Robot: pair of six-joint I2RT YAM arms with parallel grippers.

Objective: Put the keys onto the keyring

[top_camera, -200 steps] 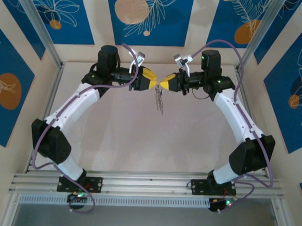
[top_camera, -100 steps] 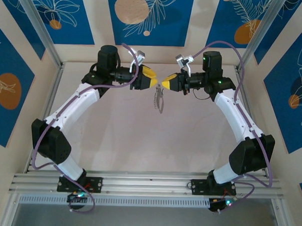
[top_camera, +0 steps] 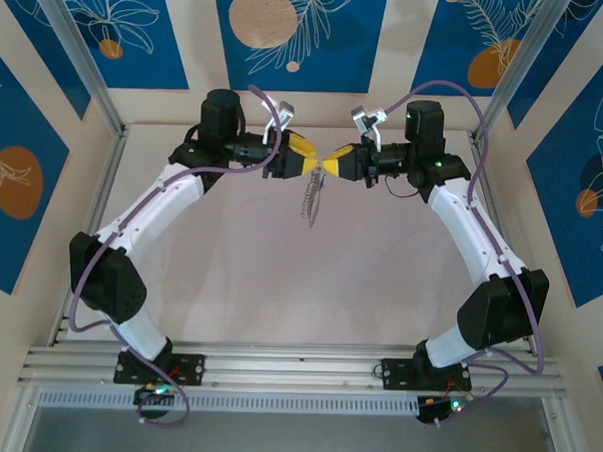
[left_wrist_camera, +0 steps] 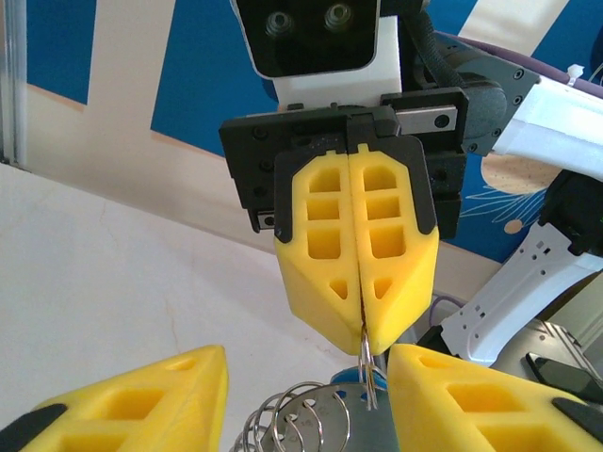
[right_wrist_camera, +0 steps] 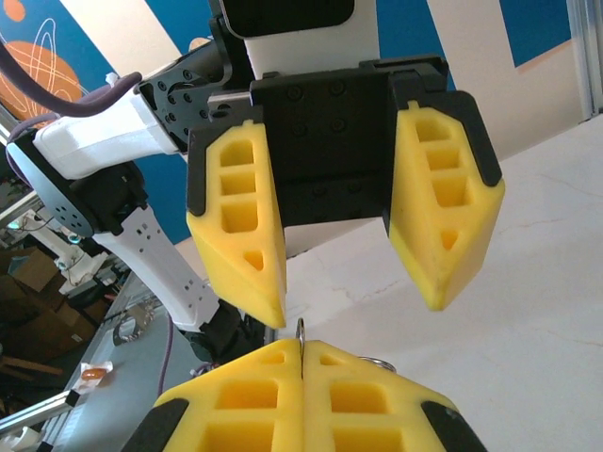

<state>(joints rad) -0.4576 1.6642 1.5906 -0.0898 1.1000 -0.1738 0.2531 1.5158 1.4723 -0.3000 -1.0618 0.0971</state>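
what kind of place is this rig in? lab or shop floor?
Probably a lab test cell, not a shop floor: left arm and right arm bolted to an aluminium rail at a bare table, boxed in by blue printed panels on a metal frame.

Robot lab, aluminium frame (top_camera: 295, 369), blue patterned panels (top_camera: 339, 48)

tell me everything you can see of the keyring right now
The keyring looks like thin silvery metal wire, seen as several overlapping round loops. One narrow loop is pinched in the seam at the tip of the shut right end effector. The rest dangles below it, apparently above the table. It hangs between the open fingers of the left end effector, which do not seem to touch it.
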